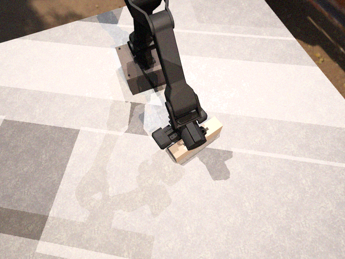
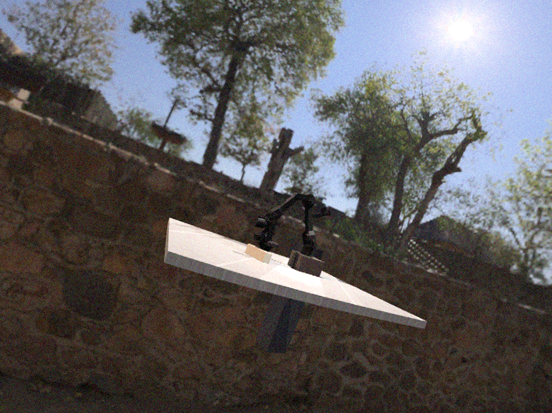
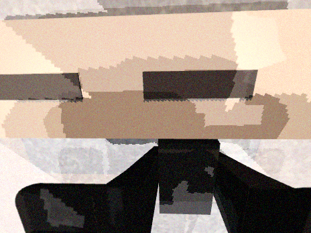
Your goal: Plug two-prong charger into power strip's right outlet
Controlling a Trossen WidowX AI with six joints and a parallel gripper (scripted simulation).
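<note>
The power strip (image 1: 215,124) (image 2: 257,253) (image 3: 134,40) is a long cream block lying on the table. In the wrist view its top shows two dark rectangular recesses, one at the left edge (image 3: 37,88) and one right of centre (image 3: 198,85). My gripper (image 3: 181,152) is shut on the charger (image 3: 185,159), a black block between the two dark fingers. The charger's far end meets the strip's near edge in the wrist view, below and slightly left of the right-hand recess. Its prongs are not visible. In the top view the wrist hides the charger and the strip's middle.
The arm's brown base box (image 1: 146,80) (image 2: 306,263) stands on the pale table (image 1: 264,195) (image 2: 217,264) behind the strip. Dark shadows and bright patches cross the table and the strip. The table's edges show at the top of the top view.
</note>
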